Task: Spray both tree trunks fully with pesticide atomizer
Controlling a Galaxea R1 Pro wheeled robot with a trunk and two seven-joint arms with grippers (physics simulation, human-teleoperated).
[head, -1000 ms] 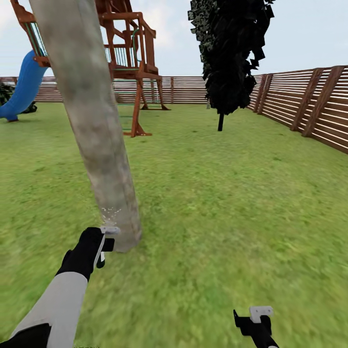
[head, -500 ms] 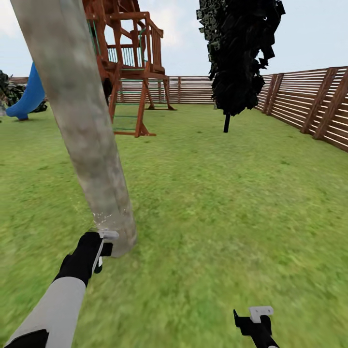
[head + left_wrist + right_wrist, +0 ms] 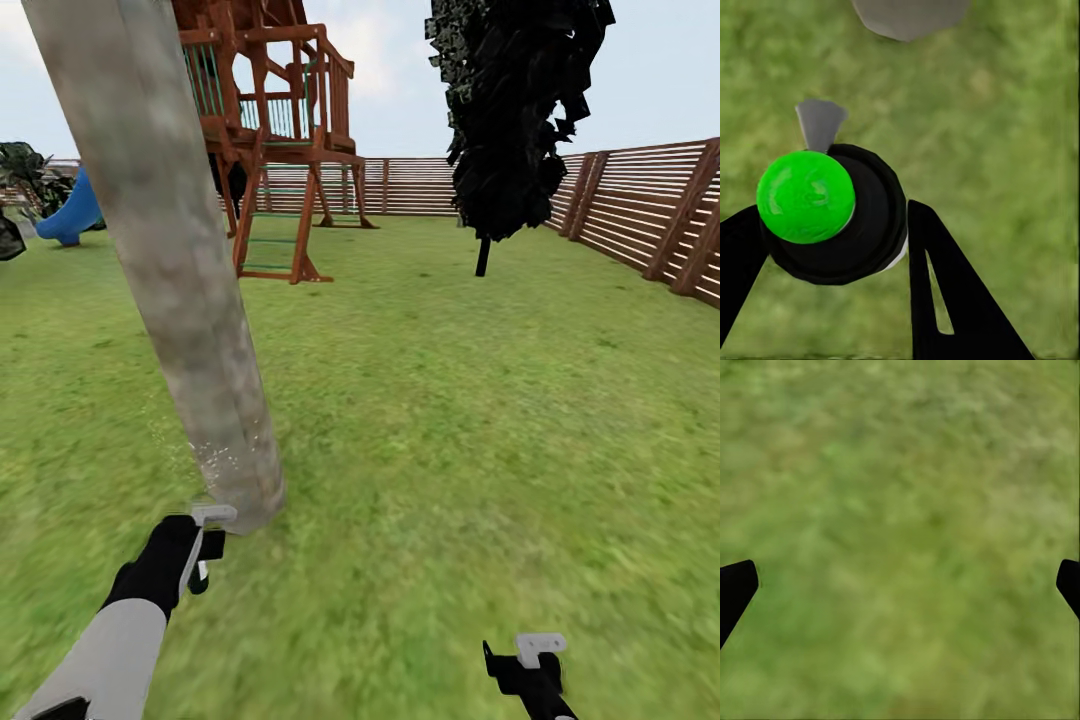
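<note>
Left wrist view: left gripper (image 3: 832,247) clamping green-capped atomizer (image 3: 806,196); head view: tree trunk (image 3: 190,300); right gripper (image 3: 900,585) wide.

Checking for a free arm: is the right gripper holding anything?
No. In the right wrist view, the right gripper has its fingertips spread wide, with bare grass between them.

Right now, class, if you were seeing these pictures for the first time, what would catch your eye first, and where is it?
The thick mottled grey-tan tree trunk rises close in front at the left, with pale spray flecks near its base. Just below it, the left gripper clasps a black atomizer with a bright green round cap. Behind stand a reddish-brown wooden play tower and a black-leaved tree by the brown slatted fence.
</note>
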